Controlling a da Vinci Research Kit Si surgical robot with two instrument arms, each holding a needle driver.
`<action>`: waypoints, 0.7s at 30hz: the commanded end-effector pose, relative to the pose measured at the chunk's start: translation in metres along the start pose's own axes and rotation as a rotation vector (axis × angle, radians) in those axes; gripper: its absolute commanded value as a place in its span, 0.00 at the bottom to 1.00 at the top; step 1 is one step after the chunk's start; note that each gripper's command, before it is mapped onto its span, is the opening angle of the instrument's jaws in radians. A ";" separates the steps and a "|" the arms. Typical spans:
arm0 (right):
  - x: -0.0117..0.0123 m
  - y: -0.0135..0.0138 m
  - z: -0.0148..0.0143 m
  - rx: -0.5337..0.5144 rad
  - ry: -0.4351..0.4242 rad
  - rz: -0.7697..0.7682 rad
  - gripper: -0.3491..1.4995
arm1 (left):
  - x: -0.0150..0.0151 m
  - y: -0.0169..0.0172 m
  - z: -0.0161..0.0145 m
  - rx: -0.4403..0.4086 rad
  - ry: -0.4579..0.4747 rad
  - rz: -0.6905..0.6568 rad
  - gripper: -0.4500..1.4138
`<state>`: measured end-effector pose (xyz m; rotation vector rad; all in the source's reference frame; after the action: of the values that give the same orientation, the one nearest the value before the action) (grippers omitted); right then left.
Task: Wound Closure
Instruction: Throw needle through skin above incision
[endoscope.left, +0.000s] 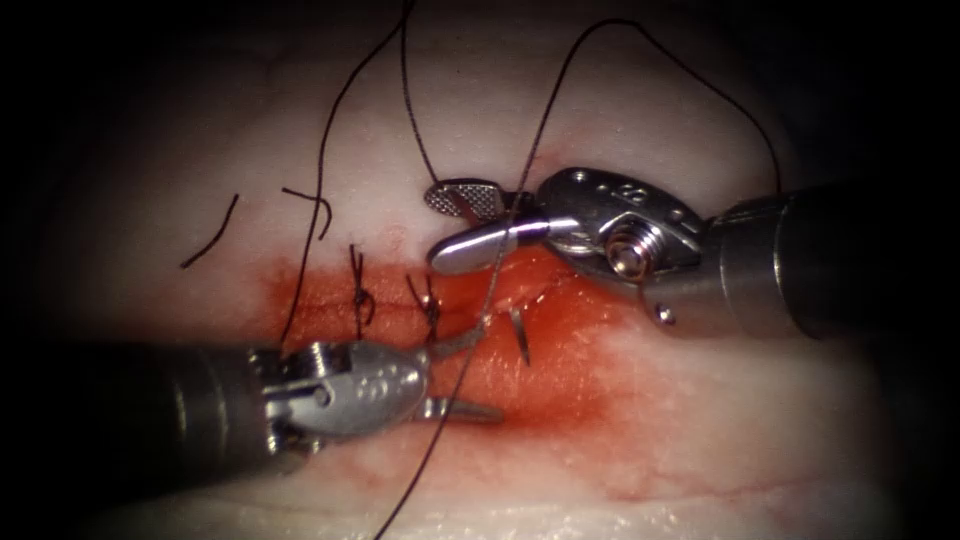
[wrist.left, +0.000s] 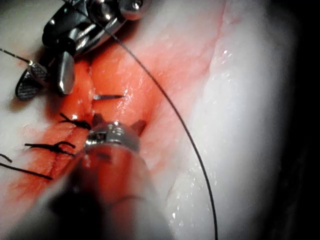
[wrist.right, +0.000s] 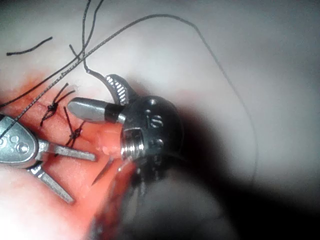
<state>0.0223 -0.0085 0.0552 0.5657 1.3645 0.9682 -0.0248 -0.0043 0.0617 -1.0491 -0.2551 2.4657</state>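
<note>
Pale tissue, red fluid staining the cut; dark thread; my silver right tool, cross-hatched jaw face.

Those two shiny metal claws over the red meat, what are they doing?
Two robot tools are practising closing a cut in the tissue. Both have their jaws open and hold nothing. The left tool is beside two finished knots. The right tool hovers above the cut. The needle sticks out of the tissue between them, partly buried, and its dark thread loops away over the tissue.
</note>
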 end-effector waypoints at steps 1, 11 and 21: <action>0.0002 0.0005 0.0006 -0.008 0.002 -0.048 0.87 | -0.0001 0.0002 0.0008 -0.001 0.001 0.001 0.44; 0.0012 0.0001 0.0011 -0.020 -0.005 -0.115 0.80 | 0.0000 0.0002 0.0008 0.000 0.001 0.001 0.44; 0.0023 0.0000 0.0012 -0.075 -0.097 -0.095 0.00 | 0.0000 0.0002 0.0008 -0.001 0.001 0.001 0.44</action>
<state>0.0225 -0.0064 0.0539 0.5023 1.2332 0.9149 -0.0249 -0.0043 0.0616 -1.0499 -0.2551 2.4659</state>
